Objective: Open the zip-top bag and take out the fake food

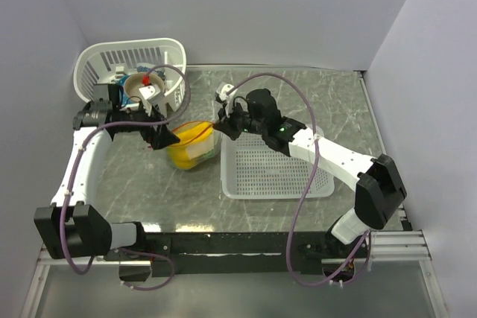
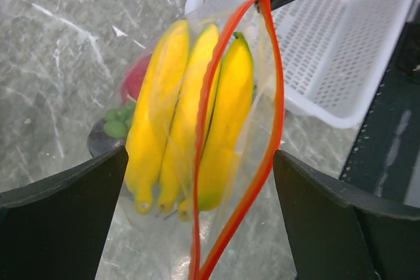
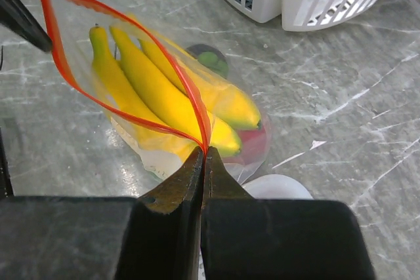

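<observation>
Right pincer [image 3: 203, 155] clamped on zip-top bag [image 3: 131, 126] rim | left pincer [image 2: 200, 155] spread wide, empty | risk: your single hold lets limp mouth sag shut over fake food [image 2: 197, 116].

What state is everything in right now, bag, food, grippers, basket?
zip-top bag: open, mouth spread wide
banana bunch: inside the bag
dragon fruit: low behind the bananas, seen through the plastic
left gripper: open, fingers flanking the bag's mouth
right gripper: shut on the bag's zip edge
flat white mesh basket: upright, nothing inside
</observation>
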Controlling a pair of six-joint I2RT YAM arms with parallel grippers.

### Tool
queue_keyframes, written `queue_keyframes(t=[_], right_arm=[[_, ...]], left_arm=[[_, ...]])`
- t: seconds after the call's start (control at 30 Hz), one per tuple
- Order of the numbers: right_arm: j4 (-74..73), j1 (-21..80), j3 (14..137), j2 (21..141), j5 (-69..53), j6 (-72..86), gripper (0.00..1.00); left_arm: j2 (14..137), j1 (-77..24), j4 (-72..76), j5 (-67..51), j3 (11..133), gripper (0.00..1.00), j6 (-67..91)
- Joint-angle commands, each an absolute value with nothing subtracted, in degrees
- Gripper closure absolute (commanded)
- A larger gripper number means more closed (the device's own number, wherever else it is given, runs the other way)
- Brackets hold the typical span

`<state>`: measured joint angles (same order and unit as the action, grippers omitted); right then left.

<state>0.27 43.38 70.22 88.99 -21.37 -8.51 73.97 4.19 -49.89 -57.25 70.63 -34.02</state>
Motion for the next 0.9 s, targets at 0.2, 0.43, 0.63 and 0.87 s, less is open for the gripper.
queue_keyframes(t=[0.2,0.43,0.63,0.87], right_arm=[[3.25,45.70,70.05,85.87,-20.83,-7.91,1.00],[3.78,46.76,67.33,84.29,-20.30,-7.47,1.00],[2.72,47.99,67.15,82.71,-15.83,-6.86,0.82],[8.42,52.99,69.78,77.79,-6.86,-4.57,0.57]], left_arm=[[67.85,-1.85,-31.13,-41.40,63.21,0.01,-26.11],[72.77,-2.02,-30.32,-36.30,64.16,0.71,-26.45],[73.30,-2.29,-32.43,-35.16,65.74,0.99,-24.96],[66.19,-2.20,-35.85,-31.82,68.02,0.99,-24.44]])
